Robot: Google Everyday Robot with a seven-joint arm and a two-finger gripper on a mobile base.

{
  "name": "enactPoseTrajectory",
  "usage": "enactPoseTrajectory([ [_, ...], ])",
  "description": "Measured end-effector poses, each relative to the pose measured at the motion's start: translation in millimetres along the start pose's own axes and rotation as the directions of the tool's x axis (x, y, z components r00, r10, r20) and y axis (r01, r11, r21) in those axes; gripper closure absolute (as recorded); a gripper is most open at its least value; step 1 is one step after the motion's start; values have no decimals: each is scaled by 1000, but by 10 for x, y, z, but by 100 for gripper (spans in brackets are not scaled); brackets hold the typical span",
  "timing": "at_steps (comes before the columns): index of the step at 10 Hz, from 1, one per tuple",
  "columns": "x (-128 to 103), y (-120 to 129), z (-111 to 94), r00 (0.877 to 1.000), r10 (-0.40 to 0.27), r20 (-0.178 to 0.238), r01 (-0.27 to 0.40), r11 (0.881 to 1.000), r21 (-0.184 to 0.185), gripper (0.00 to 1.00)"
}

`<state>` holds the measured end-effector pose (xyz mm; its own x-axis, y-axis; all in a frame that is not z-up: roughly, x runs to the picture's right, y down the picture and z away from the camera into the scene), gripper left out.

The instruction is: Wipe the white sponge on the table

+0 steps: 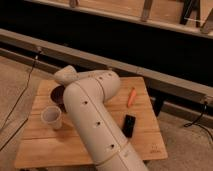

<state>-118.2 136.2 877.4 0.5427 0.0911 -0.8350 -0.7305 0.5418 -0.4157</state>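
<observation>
Thick cream arm (95,120) rising from 6 o'clock of the view to a bend near the centre, then turning toward 10 o'clock and ending in a short rounded link. Covers the whole middle strip of the surface. Gripper tucked out of sight behind the thick arm, over about the middle of the surface; wide or narrow, cannot tell.

Light wooden plank surface (50,145), roughly square, in the lower centre of the view, standing on a pale floor. Behind it, from 9 to 3 o'clock, a long grey rail (150,75) against a dark wall.

On the surface, left of the arm: a dark round bowl-like thing (56,95), partly blocked by the arm, and just at its 6 o'clock a pale cup (52,117), upright. Right of the arm: a flat black object (129,125) close beside it, and well apart at 12 o'clock from that, a small orange item (131,97). Small dark logo (156,148) near the 4 o'clock corner
</observation>
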Motion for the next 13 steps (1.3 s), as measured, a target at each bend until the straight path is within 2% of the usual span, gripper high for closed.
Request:
enactPoseTrajectory([
  [4,234,91,-308,999,-27,34,27,1000,-4,39],
  [9,713,204,-579,999,-29,42,28,999,22,38],
  [11,895,280,-594,999,-19,49,18,1000,16,38],
  [13,1006,242,-490,999,13,31,-14,1000,10,38],
])
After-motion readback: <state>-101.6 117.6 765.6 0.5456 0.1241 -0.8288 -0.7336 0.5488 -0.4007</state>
